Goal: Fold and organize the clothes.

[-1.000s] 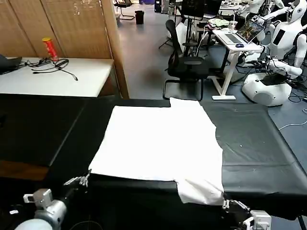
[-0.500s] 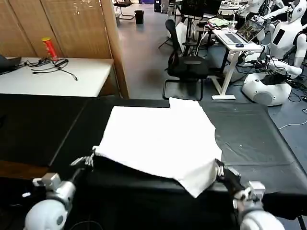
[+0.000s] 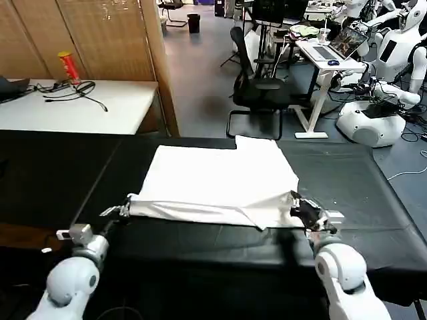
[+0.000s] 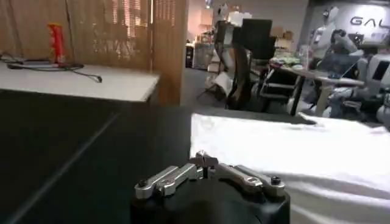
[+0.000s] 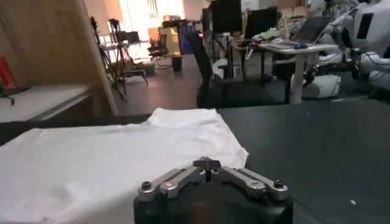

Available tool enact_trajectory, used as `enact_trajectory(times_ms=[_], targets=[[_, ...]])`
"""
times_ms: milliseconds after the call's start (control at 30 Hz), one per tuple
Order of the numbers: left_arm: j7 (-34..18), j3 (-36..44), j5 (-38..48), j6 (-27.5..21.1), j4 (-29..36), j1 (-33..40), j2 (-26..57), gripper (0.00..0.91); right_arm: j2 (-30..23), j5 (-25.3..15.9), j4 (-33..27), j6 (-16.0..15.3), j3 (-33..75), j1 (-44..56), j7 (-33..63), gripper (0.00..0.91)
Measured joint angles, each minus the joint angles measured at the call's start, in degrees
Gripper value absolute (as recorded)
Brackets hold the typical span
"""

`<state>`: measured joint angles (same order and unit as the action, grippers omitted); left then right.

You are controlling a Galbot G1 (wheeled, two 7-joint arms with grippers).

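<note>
Both grippers, the left gripper (image 3: 120,211) and the right gripper (image 3: 298,208), have their jaws closed on the near hem corner and the near sleeve of the white T-shirt (image 3: 220,177), lifting them off the black worktop (image 3: 347,193) toward its far edge, presumably to fold the shirt in half.

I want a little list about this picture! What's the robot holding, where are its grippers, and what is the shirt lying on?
thing: white T-shirt
lying on: black table cover
left gripper: shut on the near left corner of the hem
right gripper: shut on the near sleeve
shirt shape: near edge lifted and bunched between the grippers, far part flat
fold: begun, not yet finished
</note>
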<state>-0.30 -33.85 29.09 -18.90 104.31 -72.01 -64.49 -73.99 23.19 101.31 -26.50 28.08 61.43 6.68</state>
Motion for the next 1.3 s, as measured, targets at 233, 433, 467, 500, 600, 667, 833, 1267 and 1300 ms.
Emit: enact_trajectory(times_ms=[233, 433, 467, 500, 600, 667, 833, 1267, 1300], targets=[[0.8, 2.0, -3.0, 0.0, -4.5, 4.3, 0.0, 0.000, -0.9, -0.1, -5.0, 0.2, -1.5, -4.3, -0.5, 0.000], [0.9, 3.7, -3.7, -0.1, -7.8, 7.2, 0.0, 0.878, 0.0, 0.2, -5.1, -0.8, -1.5, -4.1, -2.2, 0.878], [0.8, 3.9, -3.8, -0.2, -8.2, 7.7, -0.1, 0.878, 0.3, 0.2, -4.6, -1.2, -1.4, -3.5, -2.5, 0.878], [0.8, 4.1, -3.8, -0.2, -8.4, 8.1, -0.2, 0.878, 0.7, 0.4, -3.9, -1.6, -1.3, -2.9, -2.7, 0.878], [0.7, 4.2, -3.9, -0.2, -8.6, 9.1, -0.3, 0.878, 1.7, 0.5, -0.8, -3.0, -0.9, -0.4, -3.4, 0.878], [0.6, 4.2, -3.9, -0.2, -8.4, 9.1, -0.4, 0.878, 2.6, 0.5, 2.1, -3.8, -0.6, 1.8, -3.7, 0.878], [0.5, 3.7, -4.3, -1.0, -7.2, 8.3, -0.2, 0.878, 4.9, 0.2, 8.6, -4.8, 1.0, 7.7, -4.3, 0.878], [1.2, 1.5, -1.1, -3.4, -3.5, 1.2, 0.4, 0.878, 7.5, -1.2, 13.4, -4.7, 3.4, 16.9, -5.9, 0.692], [1.2, 1.4, -0.7, -3.6, -3.4, 0.8, 0.4, 0.878, 7.4, -1.4, 13.3, -4.7, 3.2, 17.1, -5.9, 0.692]])
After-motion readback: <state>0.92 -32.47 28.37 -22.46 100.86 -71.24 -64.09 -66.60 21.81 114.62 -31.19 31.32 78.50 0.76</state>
